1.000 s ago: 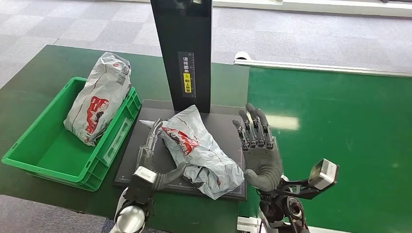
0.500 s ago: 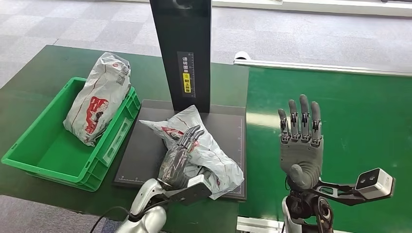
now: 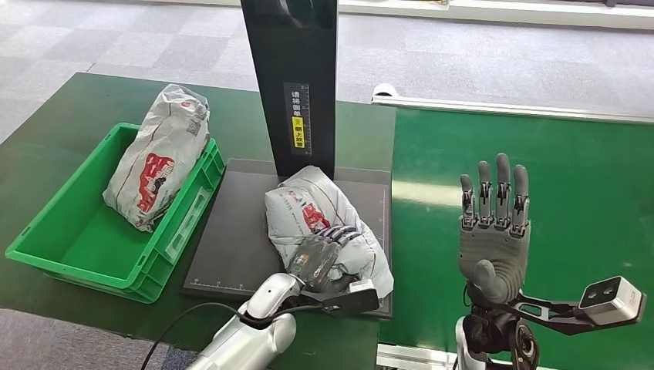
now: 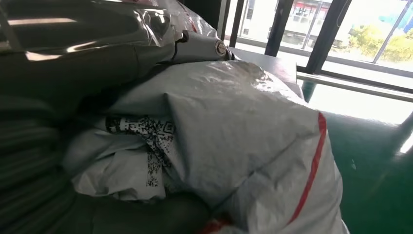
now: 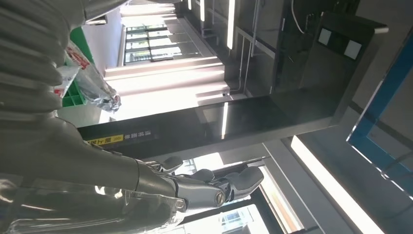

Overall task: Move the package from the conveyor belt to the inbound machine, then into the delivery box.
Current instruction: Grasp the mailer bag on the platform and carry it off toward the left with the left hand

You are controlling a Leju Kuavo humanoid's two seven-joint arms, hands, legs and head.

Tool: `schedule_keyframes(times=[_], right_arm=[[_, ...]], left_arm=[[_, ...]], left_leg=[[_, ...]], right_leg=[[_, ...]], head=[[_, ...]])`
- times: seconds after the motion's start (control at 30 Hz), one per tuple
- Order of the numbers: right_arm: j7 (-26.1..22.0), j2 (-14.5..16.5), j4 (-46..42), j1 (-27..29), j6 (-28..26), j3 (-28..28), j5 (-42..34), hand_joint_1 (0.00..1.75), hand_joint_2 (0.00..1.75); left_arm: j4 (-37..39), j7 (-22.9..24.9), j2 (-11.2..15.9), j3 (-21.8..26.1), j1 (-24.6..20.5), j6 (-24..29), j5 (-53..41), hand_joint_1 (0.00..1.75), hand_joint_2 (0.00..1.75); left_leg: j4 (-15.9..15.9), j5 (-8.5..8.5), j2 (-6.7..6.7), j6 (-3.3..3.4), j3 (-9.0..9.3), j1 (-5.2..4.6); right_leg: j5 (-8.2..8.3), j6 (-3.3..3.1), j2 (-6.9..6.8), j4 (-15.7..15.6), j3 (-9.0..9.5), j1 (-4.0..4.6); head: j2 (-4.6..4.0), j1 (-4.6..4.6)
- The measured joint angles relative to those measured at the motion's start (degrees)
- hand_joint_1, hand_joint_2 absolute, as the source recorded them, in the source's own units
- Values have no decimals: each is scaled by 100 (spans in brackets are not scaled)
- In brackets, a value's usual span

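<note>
My left hand (image 3: pixel 322 255) grips the near end of the package (image 3: pixel 320 220), fingers curled over the top of the grey bag; the left wrist view shows the crumpled bag (image 4: pixel 229 146) right against the palm. Package lies on the black plate of the inbound machine (image 3: pixel 239 231), right half of the plate, far end just beside the machine's upright black column (image 3: pixel 291 85).

My right hand (image 3: pixel 493 231) is raised above the green conveyor belt (image 3: pixel 555 177), palm facing me, fingers straight up and spread, holding nothing. It's well apart from the package.

To the left of the plate, touching its edge: the green delivery box (image 3: pixel 85 231) on the dark green table (image 3: pixel 69 108). A second grey bag with red print (image 3: pixel 158 158) leans in the box, top end resting over the far right wall. Grey tiled floor (image 3: pixel 478 54) beyond the table and belt.
</note>
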Motion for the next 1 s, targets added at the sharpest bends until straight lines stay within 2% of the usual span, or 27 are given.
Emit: schedule_keyframes(times=[0.17,0.33,0.47,0.57,0.63,0.7,0.8,0.9,1.0], right_arm=[[43,42,0,2,-101,-102,-12,0,175],[42,58,0,28,-211,-162,65,0,175],[34,59,0,53,-244,-187,68,0,175],[34,58,-1,85,-285,-206,56,0,175],[34,58,-2,108,-301,-221,45,0,175],[34,58,-2,125,-309,-237,39,0,175],[34,58,-3,139,-362,-267,33,0,175],[25,54,-5,167,-439,-328,-8,0,175],[9,45,-32,228,-470,-397,-48,0,175]], left_arm=[[397,-16,-44,4,-256,12,-1,175,175],[551,-200,-55,80,-328,73,171,175,175],[552,-689,-58,217,-309,19,610,175,175],[331,-1329,-36,381,-183,-278,1384,175,175],[-64,-1607,14,459,8,-571,1953,175,175],[-550,-1662,79,479,231,-786,2304,175,175],[-1384,-2008,210,480,593,-774,2773,175,175],[-2786,-2379,448,450,971,-673,3390,175,175],[-4331,-2479,735,418,1260,-497,3847,175,175]], left_leg=[[-1,-4,-2,6,29,0],[-1,-3,-2,7,54,0],[-1,-3,-2,6,58,0],[-1,-1,-3,6,58,0],[0,1,-2,7,49,0],[1,3,-1,8,29,-1],[2,3,2,9,2,-2],[3,3,3,9,-19,-1],[1,1,4,8,-31,1]], right_leg=[[-3,2,-7,-2,39,-1],[-2,2,-7,-3,64,-1],[-2,2,-6,-3,65,0],[-2,2,-7,-2,60,0],[-2,3,-7,-2,47,0],[-1,3,-6,-1,28,0],[2,4,-1,0,-2,-1],[3,3,2,0,-27,0],[1,1,3,0,-41,2]], head=[[0,1],[0,1],[0,2],[0,1],[0,1],[0,1],[0,1],[0,-1],[0,-1]])
